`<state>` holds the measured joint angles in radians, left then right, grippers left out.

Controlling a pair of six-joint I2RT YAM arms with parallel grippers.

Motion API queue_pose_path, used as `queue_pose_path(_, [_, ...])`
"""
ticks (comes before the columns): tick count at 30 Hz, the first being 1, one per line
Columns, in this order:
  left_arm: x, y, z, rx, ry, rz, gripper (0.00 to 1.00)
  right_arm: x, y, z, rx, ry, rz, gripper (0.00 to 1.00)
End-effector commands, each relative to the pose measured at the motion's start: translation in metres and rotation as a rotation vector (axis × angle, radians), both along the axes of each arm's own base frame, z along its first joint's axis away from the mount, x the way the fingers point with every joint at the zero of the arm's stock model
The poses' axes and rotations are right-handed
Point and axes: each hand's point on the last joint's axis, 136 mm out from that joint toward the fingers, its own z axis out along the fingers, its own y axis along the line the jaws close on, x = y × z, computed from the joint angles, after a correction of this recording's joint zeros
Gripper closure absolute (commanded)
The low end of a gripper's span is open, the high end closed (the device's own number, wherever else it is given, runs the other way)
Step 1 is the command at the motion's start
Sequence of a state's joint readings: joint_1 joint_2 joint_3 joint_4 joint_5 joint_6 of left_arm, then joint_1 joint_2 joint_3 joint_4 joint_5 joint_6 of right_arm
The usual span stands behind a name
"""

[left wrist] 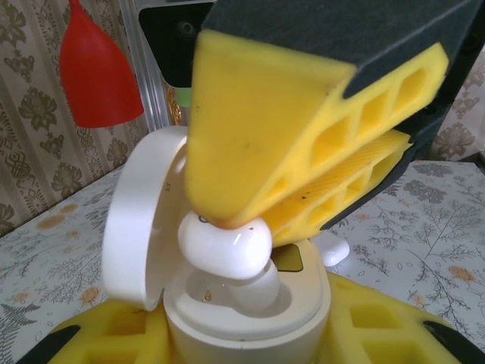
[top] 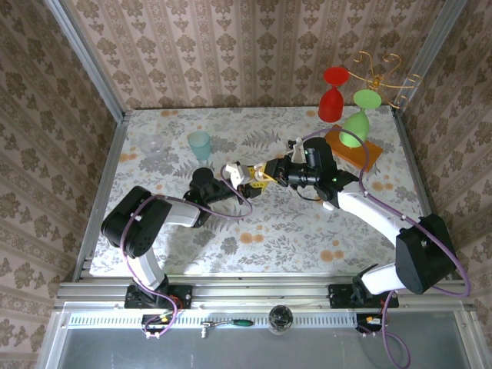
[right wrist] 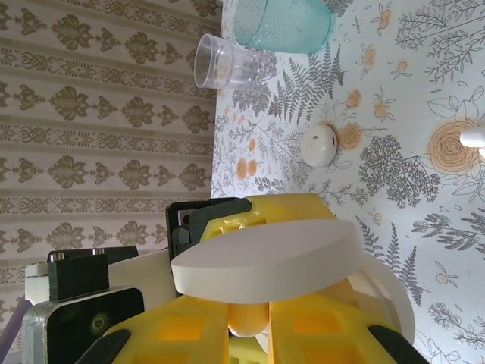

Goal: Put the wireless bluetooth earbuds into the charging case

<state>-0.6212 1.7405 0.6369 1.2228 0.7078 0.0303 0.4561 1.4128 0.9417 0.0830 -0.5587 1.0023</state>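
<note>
case [left wrist: 250,307]: lid up, pinched between left gripper [left wrist: 248,340] fingers
earbud [left wrist: 224,246]: pinched by right gripper [left wrist: 235,216] fingers, at the case's well

No writing, brand, number or sign can be read in any view. The white charging case [left wrist: 140,235] and the earbud [left wrist: 223,246] show plain surfaces, while the wallpaper [top: 231,46] and the table [top: 269,231] carry only ornamental and floral patterns.
</note>
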Motion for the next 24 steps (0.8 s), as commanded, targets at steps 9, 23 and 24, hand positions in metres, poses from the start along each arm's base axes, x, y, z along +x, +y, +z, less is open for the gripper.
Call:
queue_pose_path(9, [0.010,-0.001,0.032,-0.071,-0.089,0.029,0.82,-0.013,-0.001,-0.013,-0.060,0.038,0.024,0.66])
queue_pose_path(23, [0.015,0.008,0.029,-0.061,-0.092,0.060,0.82,-0.023,-0.011,0.028,-0.089,-0.135,0.053,0.57])
queue_pose_path(24, [0.017,0.013,0.028,-0.059,-0.089,0.072,0.82,-0.026,-0.015,0.031,-0.107,-0.166,0.052,0.56])
